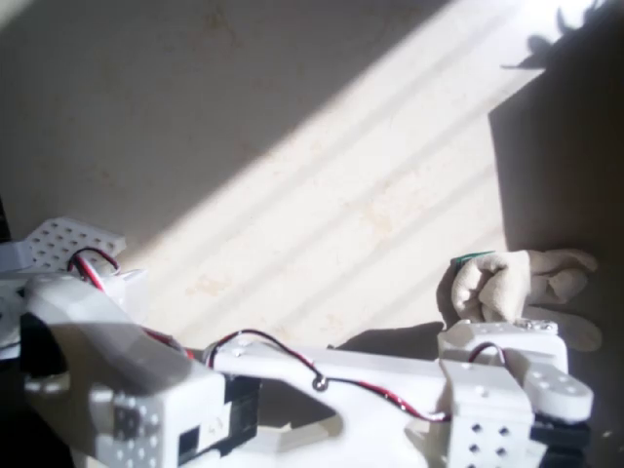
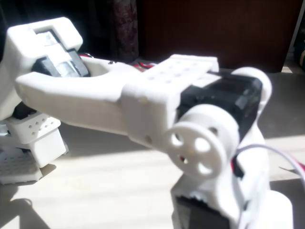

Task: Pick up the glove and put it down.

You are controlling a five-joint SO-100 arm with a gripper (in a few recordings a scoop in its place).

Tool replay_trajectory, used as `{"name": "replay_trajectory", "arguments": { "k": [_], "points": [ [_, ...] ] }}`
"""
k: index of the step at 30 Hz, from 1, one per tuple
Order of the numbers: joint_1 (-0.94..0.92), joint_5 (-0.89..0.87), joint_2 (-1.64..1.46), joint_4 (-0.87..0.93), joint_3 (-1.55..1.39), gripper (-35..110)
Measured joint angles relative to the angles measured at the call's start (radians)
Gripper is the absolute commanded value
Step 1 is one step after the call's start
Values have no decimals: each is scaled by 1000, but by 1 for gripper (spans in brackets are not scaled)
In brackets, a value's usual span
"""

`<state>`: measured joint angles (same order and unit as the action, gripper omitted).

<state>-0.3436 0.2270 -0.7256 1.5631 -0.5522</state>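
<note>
Soft off-white fabric work glove (image 1: 517, 281) lies crumpled near the right edge of the pale table (image 1: 292, 195) in the overhead view, half in shadow, its green cuff edge showing at its upper left. White plastic arm (image 1: 331, 375) reaches along the near edge; its wrist sits just beside the glove, probably lining up a grasp. Fingers hidden, spread cannot be judged.

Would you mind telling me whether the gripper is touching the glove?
Cannot tell: in the overhead view, the arm's white wrist overlaps the glove, hiding the fingertips.
</note>
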Motion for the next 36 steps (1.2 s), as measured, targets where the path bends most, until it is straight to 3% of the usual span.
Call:
{"name": "replay_trajectory", "arguments": {
  "k": [16, 36],
  "points": [
    [18, 0, -115, 51, 0, 36],
    [382, -80, -213, 55, 0, 36]
  ]
}}
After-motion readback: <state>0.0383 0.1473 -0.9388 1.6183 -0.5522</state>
